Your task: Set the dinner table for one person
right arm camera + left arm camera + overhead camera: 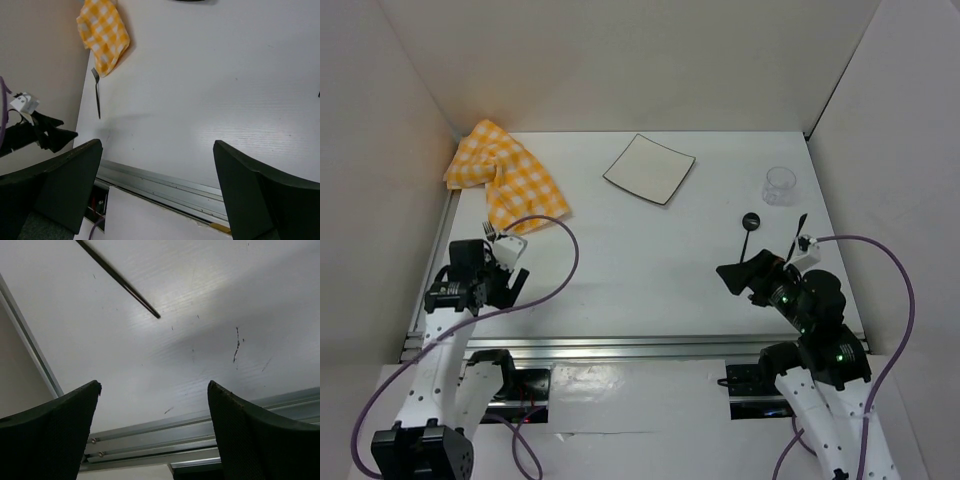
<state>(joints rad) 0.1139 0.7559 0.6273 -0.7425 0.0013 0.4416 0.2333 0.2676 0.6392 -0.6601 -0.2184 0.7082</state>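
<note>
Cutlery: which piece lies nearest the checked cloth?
The fork, beside the cloth on the left; the black spoon and the dark piece by it lie far right.

The dinner table (650,280) is a big, plain white matte rectangle, lying flat and level. An aluminium rail (640,346) runs the length of its 6 o'clock edge. A few small dark scuffs mark the surface near the 7 o'clock corner.

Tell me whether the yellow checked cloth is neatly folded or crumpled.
Crumpled. The yellow checked cloth lies in an irregular heap, with creases and overlapping flaps rather than straight, squared edges.
</note>
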